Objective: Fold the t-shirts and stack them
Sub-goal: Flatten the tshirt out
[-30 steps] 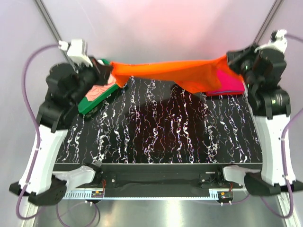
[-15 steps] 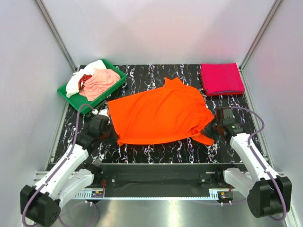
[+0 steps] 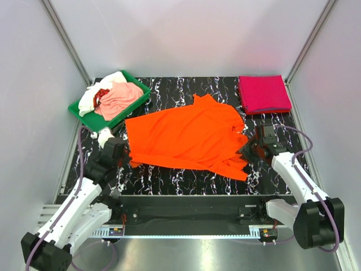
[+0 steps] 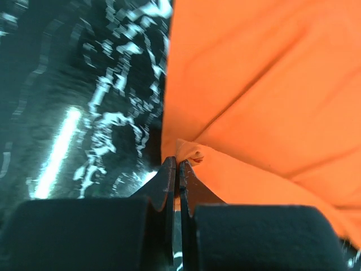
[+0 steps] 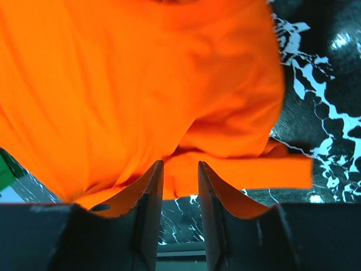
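A bright orange t-shirt (image 3: 186, 138) lies spread flat on the black marbled table (image 3: 186, 180). My left gripper (image 3: 126, 154) is shut on its near left corner; the left wrist view shows the jaws pressed together on a pinch of orange cloth (image 4: 189, 152). My right gripper (image 3: 249, 152) is open at the shirt's right sleeve edge; in the right wrist view the orange cloth (image 5: 141, 84) lies just beyond the parted fingertips. A folded magenta-pink t-shirt (image 3: 264, 93) lies at the back right. Pale pink (image 3: 119, 96), white (image 3: 90, 101) and red (image 3: 102, 94) t-shirts are heaped in the tray.
A green plastic tray (image 3: 76, 108) stands at the back left corner. Grey walls enclose the table on the left, back and right. The arm bases and a metal rail (image 3: 186, 231) run along the near edge.
One second ago both grippers held the orange shirt stretched in the air at the back. It now lies flat, shifted slightly left since half a second ago.
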